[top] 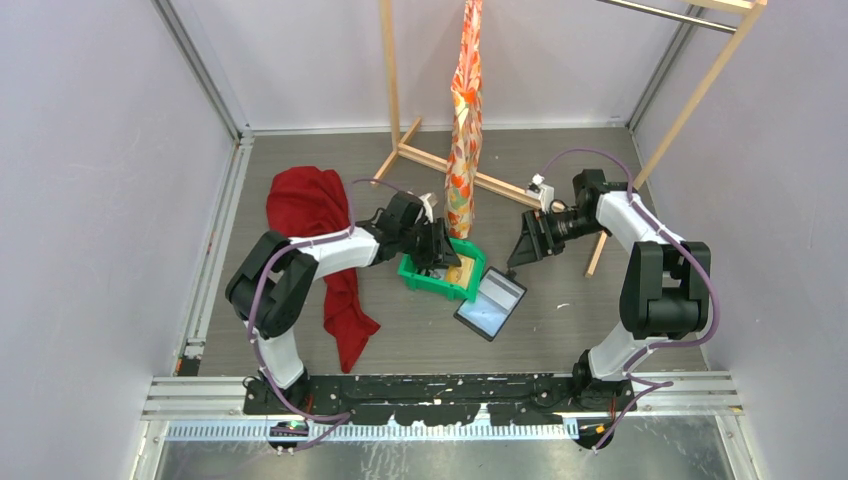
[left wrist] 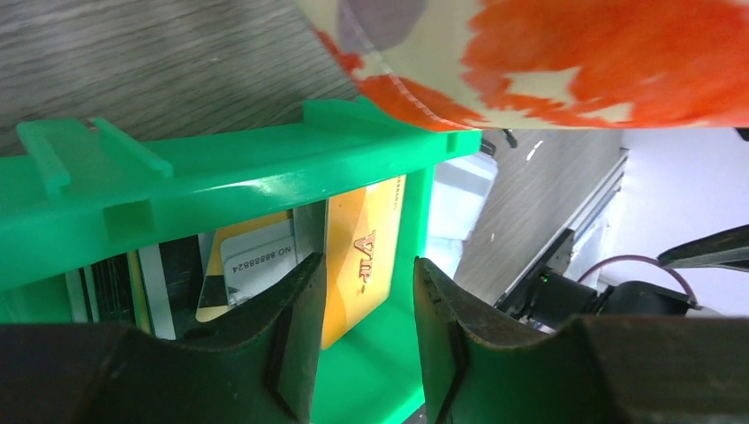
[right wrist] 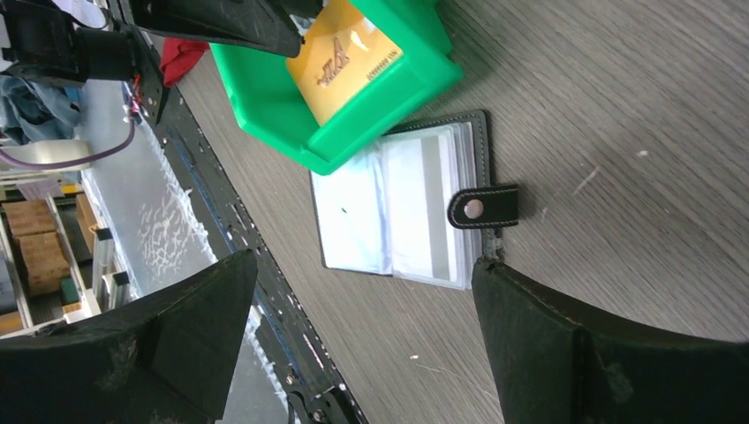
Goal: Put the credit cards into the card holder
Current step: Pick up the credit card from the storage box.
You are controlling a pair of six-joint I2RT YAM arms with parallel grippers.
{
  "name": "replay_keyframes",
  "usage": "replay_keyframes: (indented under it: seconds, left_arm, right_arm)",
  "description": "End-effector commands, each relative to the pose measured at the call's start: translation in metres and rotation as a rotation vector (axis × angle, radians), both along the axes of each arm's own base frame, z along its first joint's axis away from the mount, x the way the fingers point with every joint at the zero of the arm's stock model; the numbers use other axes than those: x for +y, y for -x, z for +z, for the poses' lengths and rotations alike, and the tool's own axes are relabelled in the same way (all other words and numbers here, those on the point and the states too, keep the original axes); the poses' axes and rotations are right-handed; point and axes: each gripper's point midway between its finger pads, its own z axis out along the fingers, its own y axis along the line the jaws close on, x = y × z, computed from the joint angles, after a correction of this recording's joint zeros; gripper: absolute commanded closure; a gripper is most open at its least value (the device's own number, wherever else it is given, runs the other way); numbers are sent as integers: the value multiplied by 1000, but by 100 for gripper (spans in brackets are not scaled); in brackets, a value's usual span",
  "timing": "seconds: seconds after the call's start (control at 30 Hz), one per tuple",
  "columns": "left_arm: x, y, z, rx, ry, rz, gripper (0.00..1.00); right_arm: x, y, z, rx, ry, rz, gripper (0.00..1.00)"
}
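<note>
Where a crumpled red cloth (top: 310, 205) lies at the left of the grey wood-grain bench (top: 560, 160), the left claw (top: 437, 250) reaches into the glossy green plastic tray (top: 425, 281), jaws part-open astride a flat orange-yellow credit card (left wrist: 362, 256) standing among other cards (left wrist: 256, 261). Just right, the black stitched card holder (top: 490, 303) lies open, clear sleeves up; the right claw (top: 522, 252) gapes wide beside it.

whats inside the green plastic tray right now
An orange-yellow VIP card leans between the open fingers of the left gripper, beside a whitish numbered card and more cards. Fingers and cards hide the floor of the green plastic tray, so the count is unclear.
</note>
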Motion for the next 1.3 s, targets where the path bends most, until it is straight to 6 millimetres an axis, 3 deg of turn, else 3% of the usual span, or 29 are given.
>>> replay_keyframes:
  seconds: [0.0,0.03,0.17,0.27,0.4,0.67,1.0,1.17,1.27]
  left_arm:
    - [-19,-5,23,-35,115,-22,58]
    - [-18,-6,21,-33,106,-19,58]
    - [-15,-7,16,-25,93,-5,58]
    - [-16,-8,16,-26,105,1,58]
    - [-18,-7,17,-21,135,5,58]
    - [-30,-7,25,-7,228,-9,59]
    - [-36,-1,24,10,278,-45,69]
    - [-31,3,14,-9,150,-63,70]
    - [-25,5,6,-17,1,-80,80]
  right_arm:
    - [32,1,13,-9,-69,37,9]
    - [37,-2,9,-15,-53,34,13]
    - [68,0,-9,49,17,43,47]
    - [74,-4,-24,106,45,21,70]
    - [77,-4,-35,146,59,11,82]
    - [83,-6,-54,225,89,1,91]
    - [84,-7,-59,246,98,-6,91]
    - [84,-7,-58,246,92,-3,91]
    - [85,-6,-56,246,80,7,90]
